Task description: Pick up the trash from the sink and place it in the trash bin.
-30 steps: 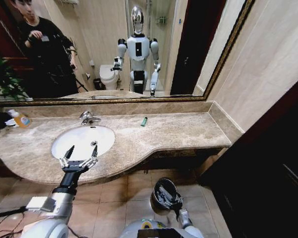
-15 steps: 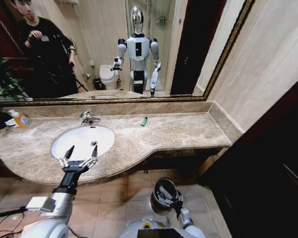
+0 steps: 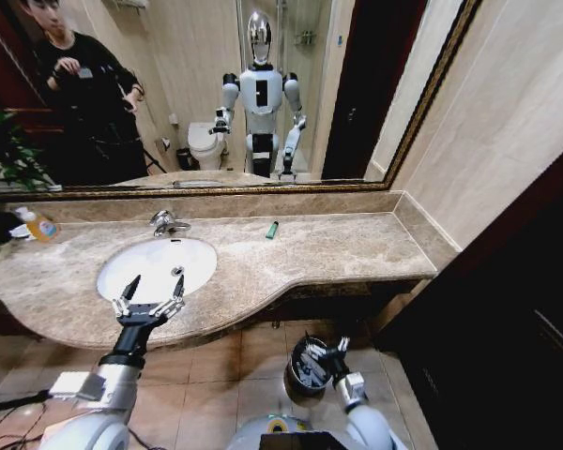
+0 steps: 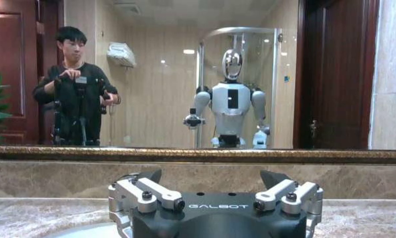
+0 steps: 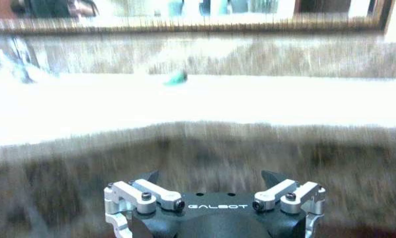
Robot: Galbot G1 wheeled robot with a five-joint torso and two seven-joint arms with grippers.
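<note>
Right gripper (image 3: 336, 352) risen off the trash bin (image 3: 305, 367) rim, fingers spread, empty; drop likely done. Left gripper (image 3: 150, 302) unmoved, spread beside sink (image 3: 202, 258)

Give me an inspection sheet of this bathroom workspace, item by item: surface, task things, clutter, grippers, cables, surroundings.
Surface: brown-beige marble counter, dry-looking, mostly bare.
Sink: white oval basin; no trash seen in the part that shows.
Trash: small green tube lying on the counter near the back wall, right of the tap.
Trash bin: on the tiled floor below the counter edge, light grey-white contents inside, not identifiable.
Clutter: clear bottle with orange label at the counter's far left.
Left gripper: fingers open, above the sink's front rim.
Right gripper: fingers open, low beside the bin.
Cables: dark cable on the floor at lower left.
Surroundings: wall mirror, dark door at right.
</note>
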